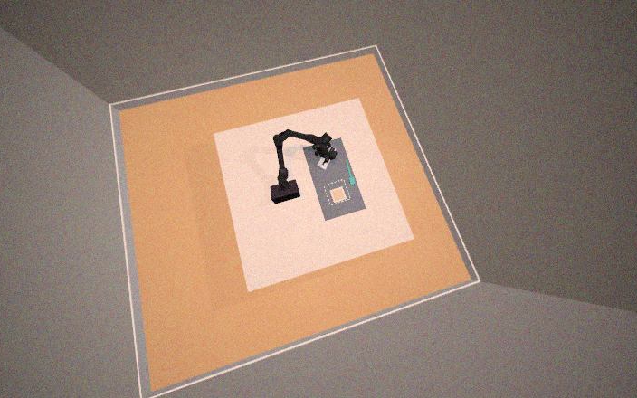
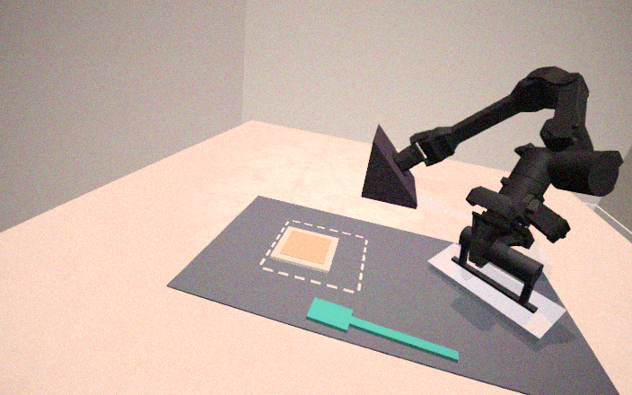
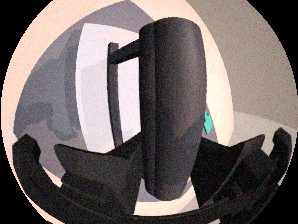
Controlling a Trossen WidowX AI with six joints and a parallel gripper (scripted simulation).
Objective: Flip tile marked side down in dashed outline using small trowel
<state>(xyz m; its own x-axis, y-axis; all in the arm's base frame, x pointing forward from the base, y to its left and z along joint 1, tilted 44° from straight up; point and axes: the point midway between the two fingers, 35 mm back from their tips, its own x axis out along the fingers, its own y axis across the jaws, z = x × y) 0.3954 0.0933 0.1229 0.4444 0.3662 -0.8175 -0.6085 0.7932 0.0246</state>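
Observation:
The trowel point(image 1: 322, 164) point(image 2: 514, 262) point(image 3: 172, 100) has a black bar handle over a flat whitish blade. My gripper point(image 1: 328, 157) point(image 2: 479, 254) point(image 3: 167, 165) is shut on its handle. The blade is tilted and held above the far end of the grey mat point(image 2: 224, 275), with a shadow on the mat beneath. The square tile point(image 1: 337, 194) point(image 2: 308, 246) lies flat on the mat, its cream border and orange centre facing up. It is inside the dashed outline point(image 2: 315, 282), nearer its left side in the exterior view. The trowel and tile are well apart.
A turquoise spatula-like tool point(image 1: 352, 181) point(image 2: 329, 313) lies flat along the mat's long edge, between the outline and the trowel's end. A bit of it shows in the wrist view point(image 3: 208, 123). The arm's dark base point(image 1: 285, 193) point(image 2: 388, 177) stands on the pale table point(image 1: 280, 247) beside the mat.

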